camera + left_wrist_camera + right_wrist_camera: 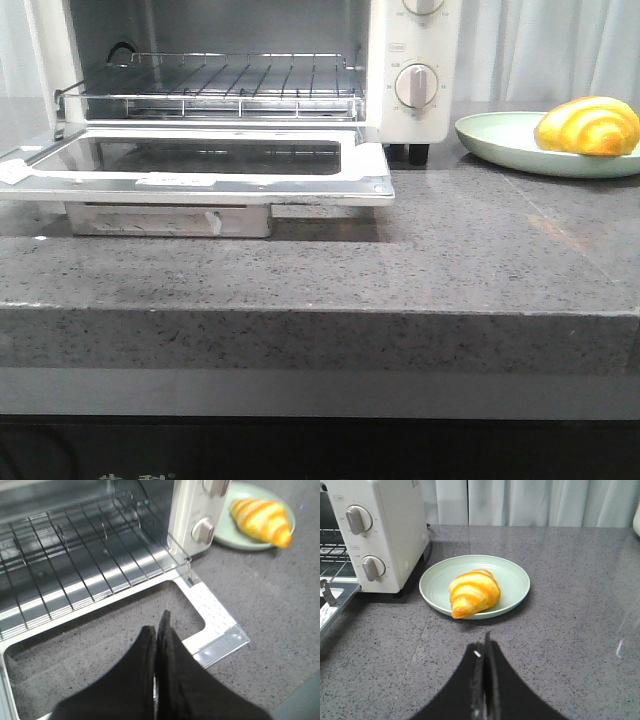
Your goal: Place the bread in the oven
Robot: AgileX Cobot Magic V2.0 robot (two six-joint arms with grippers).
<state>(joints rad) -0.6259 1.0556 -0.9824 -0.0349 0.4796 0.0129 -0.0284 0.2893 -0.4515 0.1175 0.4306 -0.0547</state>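
Note:
The bread [589,125] [473,593] [261,520], golden with orange-brown stripes, lies on a pale green plate [500,140] [512,577] at the right of the counter. The white oven [415,60] [385,530] stands at the left with its glass door [200,165] [215,625] folded down flat and its wire rack [230,85] [75,555] bare. My left gripper [157,625] is shut and empty above the lowered door. My right gripper [485,647] is shut and empty over the counter, short of the plate. Neither arm shows in the front view.
The grey speckled counter [400,270] ends in a front edge close to the camera. A grey block [170,220] sits under the lowered door. Two round knobs [362,542] face out beside the plate. White curtains [530,502] hang behind.

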